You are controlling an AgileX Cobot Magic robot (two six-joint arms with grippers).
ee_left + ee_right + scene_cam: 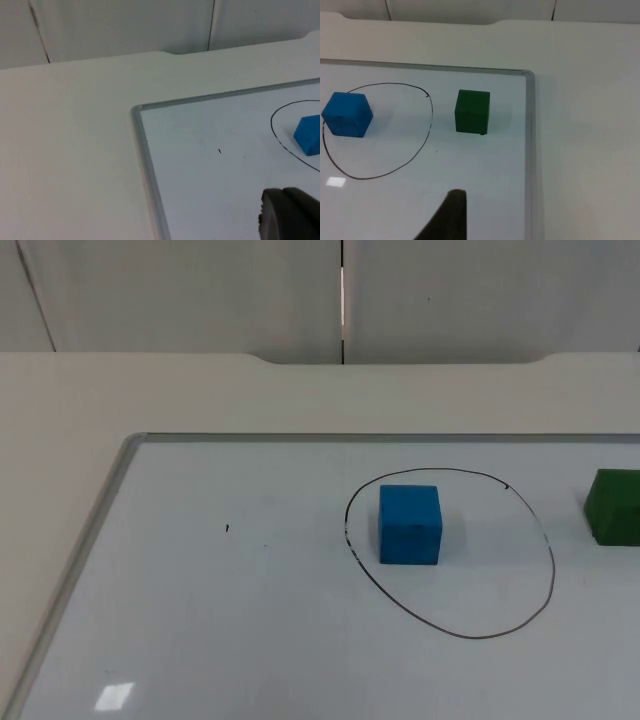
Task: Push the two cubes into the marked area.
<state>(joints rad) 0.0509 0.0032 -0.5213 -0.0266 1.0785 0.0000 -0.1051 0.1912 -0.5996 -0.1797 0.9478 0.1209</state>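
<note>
A blue cube [410, 524] sits on the whiteboard inside the hand-drawn black oval [540, 530], close to the oval's left side. The same blue cube [347, 114] and oval [427, 127] appear in the right wrist view. A green cube [613, 506] stands outside the oval, just to its right, at the picture's right edge. In the right wrist view the green cube [472, 111] is a short way from the board's right frame. My right gripper [447, 217] hangs over the board, well short of the green cube. My left gripper [290, 215] is over the board's left part, apart from the blue cube [309, 134].
The whiteboard's grey metal frame [90, 530] runs along its left and far sides, with the white table [200, 390] around it. The frame's right side [530, 130] lies close to the green cube. A grey partition wall [200, 290] closes off the back.
</note>
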